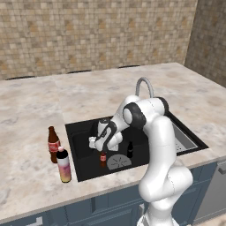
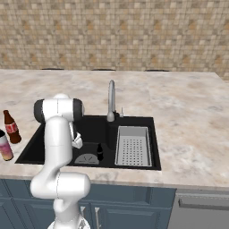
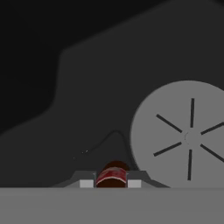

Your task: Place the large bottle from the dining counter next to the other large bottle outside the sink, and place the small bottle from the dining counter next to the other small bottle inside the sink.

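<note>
Hand: the hand (image 1: pixel 102 150) is down inside the sink, its fingers (image 3: pixel 86 183) closed narrow on the small red-labelled bottle (image 1: pixel 103 159), which sits between them in the hand view.
Small red-labelled bottle: upright, low over the sink floor just left of the round drain cover (image 1: pixel 118 162); I cannot tell whether its base touches the floor.
Sink: the black basin (image 2: pixel 94 129) holds the drain cover, the held bottle and a second small dark bottle (image 1: pixel 130 150) standing upright just right of the hand, near the drain cover.
Strainer tray: the grey perforated tray (image 2: pixel 133 145) fills the right compartment of the sink; nothing lies in it.
Bench: the marbled bench (image 1: pixel 35 110) carries two large bottles left of the sink, a brown cola bottle (image 1: pixel 53 145) and a pink-bodied bottle with a dark shoulder (image 1: pixel 63 165), standing just beside each other.
Tap: the curved tap (image 2: pixel 111 103) rises behind the sink.
</note>
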You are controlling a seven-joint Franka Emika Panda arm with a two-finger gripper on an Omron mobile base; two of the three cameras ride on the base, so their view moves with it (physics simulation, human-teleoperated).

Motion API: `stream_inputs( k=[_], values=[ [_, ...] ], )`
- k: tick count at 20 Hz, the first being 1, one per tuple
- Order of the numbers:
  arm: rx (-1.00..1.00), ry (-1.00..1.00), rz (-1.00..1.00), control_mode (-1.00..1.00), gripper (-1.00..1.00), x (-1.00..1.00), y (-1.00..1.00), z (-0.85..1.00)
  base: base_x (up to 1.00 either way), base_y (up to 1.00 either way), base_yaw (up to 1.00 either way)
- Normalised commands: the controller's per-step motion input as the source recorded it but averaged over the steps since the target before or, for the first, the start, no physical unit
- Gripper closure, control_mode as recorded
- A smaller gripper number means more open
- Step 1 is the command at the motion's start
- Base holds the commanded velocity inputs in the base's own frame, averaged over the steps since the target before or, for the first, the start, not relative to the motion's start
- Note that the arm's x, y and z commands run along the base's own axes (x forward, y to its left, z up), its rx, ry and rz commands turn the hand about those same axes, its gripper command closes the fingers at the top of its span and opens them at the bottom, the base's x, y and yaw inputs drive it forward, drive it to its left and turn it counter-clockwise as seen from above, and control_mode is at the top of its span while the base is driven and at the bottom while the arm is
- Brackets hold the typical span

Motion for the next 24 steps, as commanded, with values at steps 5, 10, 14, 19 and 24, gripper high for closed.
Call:
stream_inputs(
  k=[5,10,14,19,24],
  values=[
    [0.00,0.00,0.00,-1.00,1.00,0.00,0.00,0.00,0.00,0.00,0.00],
    [0.00,0.00,0.00,-1.00,-1.00,0.00,0.00,0.00,0.00,0.00,0.00],
    [0.00,0.00,0.00,-1.00,-1.00,0.00,0.00,0.00,0.00,0.00,0.00],
    [0.00,0.00,0.00,-1.00,-1.00,0.00,0.00,0.01,0.00,0.00,0.00],
    [0.00,0.00,0.00,-1.00,-1.00,0.00,0.00,0.21,0.00,0.00,0.00]
  ],
)
